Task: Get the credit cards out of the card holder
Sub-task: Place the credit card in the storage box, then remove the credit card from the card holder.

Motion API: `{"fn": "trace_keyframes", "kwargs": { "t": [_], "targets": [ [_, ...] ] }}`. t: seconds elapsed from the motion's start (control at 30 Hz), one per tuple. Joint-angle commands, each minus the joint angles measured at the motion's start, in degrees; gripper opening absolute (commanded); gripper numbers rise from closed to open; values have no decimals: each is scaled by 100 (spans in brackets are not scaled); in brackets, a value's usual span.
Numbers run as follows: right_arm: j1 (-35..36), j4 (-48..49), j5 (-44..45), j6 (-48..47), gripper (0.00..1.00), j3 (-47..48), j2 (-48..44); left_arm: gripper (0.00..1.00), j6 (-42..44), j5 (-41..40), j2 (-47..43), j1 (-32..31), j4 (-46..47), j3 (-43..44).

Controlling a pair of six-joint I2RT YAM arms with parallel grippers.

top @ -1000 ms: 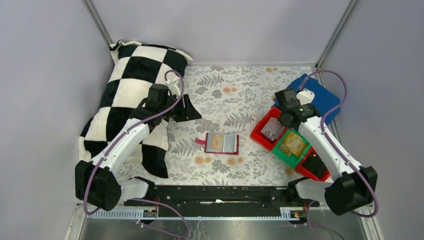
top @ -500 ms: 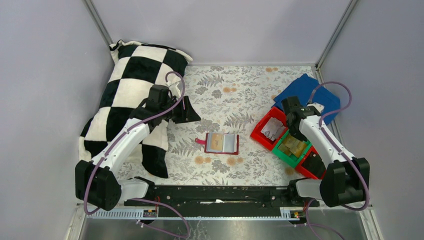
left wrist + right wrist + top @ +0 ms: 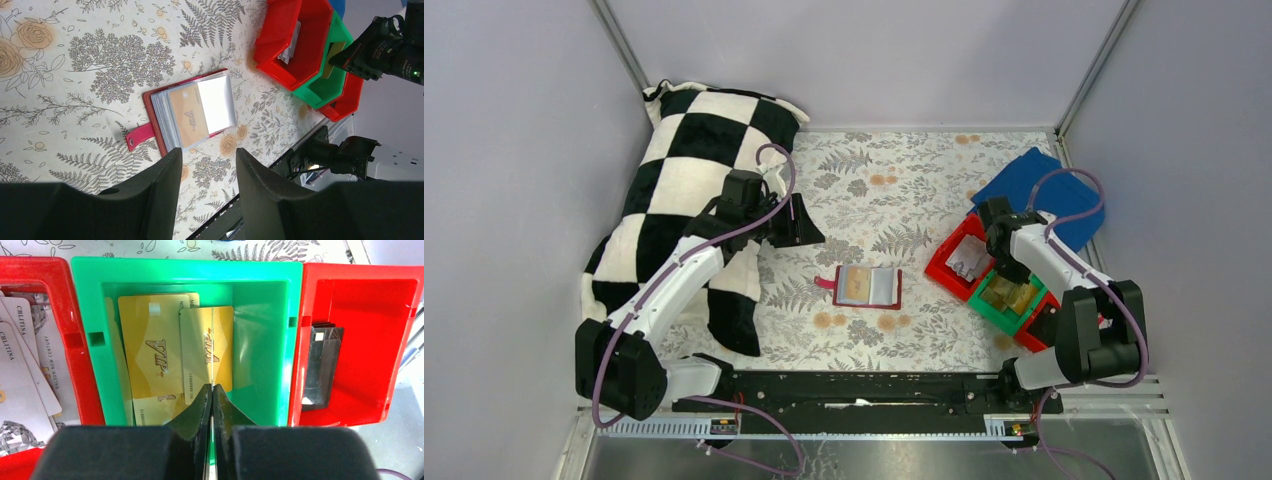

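Note:
The card holder (image 3: pixel 868 287) lies open on the floral table mat, red-bordered, with a tan card showing under clear sleeves. In the left wrist view it (image 3: pixel 190 112) lies ahead of my open, empty left gripper (image 3: pixel 207 160) (image 3: pixel 809 222), which hovers by the pillow. My right gripper (image 3: pixel 1002 272) is shut on a thin card (image 3: pixel 212 340), held edge-on over the green bin (image 3: pixel 187 267). Gold VIP cards (image 3: pixel 150 350) lie in that bin. The right fingertips (image 3: pixel 205 395) are pressed together on the card's edge.
A red bin (image 3: pixel 954 262) with grey-white cards (image 3: pixel 25 355) stands left of the green bin (image 3: pixel 1009 298). Another red bin (image 3: pixel 360 275) on the other side holds a black card (image 3: pixel 322 365). A blue cloth (image 3: pixel 1039 185) lies behind. A checkered pillow (image 3: pixel 694 190) fills the left.
My right arm has folded back and its wrist has come down over the green bin. The left arm and the card holder have hardly moved.

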Motion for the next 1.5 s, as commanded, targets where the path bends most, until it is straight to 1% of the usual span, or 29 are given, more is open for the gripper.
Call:
{"fn": "trace_keyframes", "kwargs": {
  "t": [0.0, 0.13, 0.2, 0.23, 0.27, 0.3, 0.43, 0.53, 0.63, 0.7, 0.73, 0.8, 0.83, 0.9, 0.93, 1.03, 1.07, 1.13, 1.2, 1.27, 1.4, 1.47],
  "targets": [
    [-62, 226, 100, -100, 7, 53, 188, 48, 135, -112, -71, 2, 70, -29],
    [-87, 369, 20, -157, 16, 81, 327, 48, 136, -94, -60, 6, 64, -65],
    [-88, 422, -52, -201, 24, 116, 376, 48, 132, -108, -84, 4, 73, -95],
    [-88, 434, -102, -227, 26, 138, 382, 48, 128, -132, -106, 2, 78, -112],
    [-88, 441, -155, -252, 31, 171, 383, 49, 127, -157, -135, 2, 85, -131],
    [-88, 433, -205, -278, 33, 213, 383, 49, 134, -165, -165, 4, 98, -143],
    [-89, 294, -308, -364, 35, 457, 264, 49, 183, -182, -204, 2, 97, -193],
    [-89, 288, -590, -601, 36, 661, -34, 49, 197, -197, -235, 2, 112, -265],
    [-90, 537, -1213, -1039, 38, 762, -519, 49, 181, -204, -267, -7, 141, -347],
    [-89, 822, -1967, -1314, 41, 763, -871, 49, 160, -210, -277, -25, 165, -418],
    [-88, 1002, -2358, -1393, 45, 728, -1044, 49, 143, -216, -278, -39, 189, -449],
    [-88, 1454, -3189, -1356, 50, 557, -1360, 49, 98, -255, -259, -94, 227, -514],
    [-76, 1750, -3650, -1267, 51, 413, -1486, 49, 74, -287, -241, -140, 253, -546],
    [38, 2371, -4394, -882, 51, 97, -1654, 49, 25, -371, -141, -279, 278, -591],
    [220, 2602, -4568, -727, 50, -38, -1659, 49, -4, -453, -88, -395, 271, -594],
    [1118, 3003, -4554, -491, 48, -218, -1439, 48, -216, -621, 119, -731, 387, -637],
    [1382, 3180, -4643, -380, 47, -275, -1304, 47, -334, -583, 190, -830, 525, -694],
    [1691, 3824, -5077, 20, 44, -625, -1048, 46, -562, -516, 361, -939, 796, -821],
    [1857, 4591, -5470, 442, 40, -1033, -850, 44, -712, -524, 579, -1023, 1036, -909],
    [1977, 5204, -5665, 672, 37, -1314, -658, 42, -821, -442, 851, -1085, 1242, -957],
    [2107, 5928, -5919, 915, 34, -1569, -269, 39, -1021, -471, 1341, -1224, 1548, -973],
    [2154, 6084, -5979, 947, 32, -1590, -55, 38, -1062, -554, 1472, -1267, 1661, -986]
  ]
}}
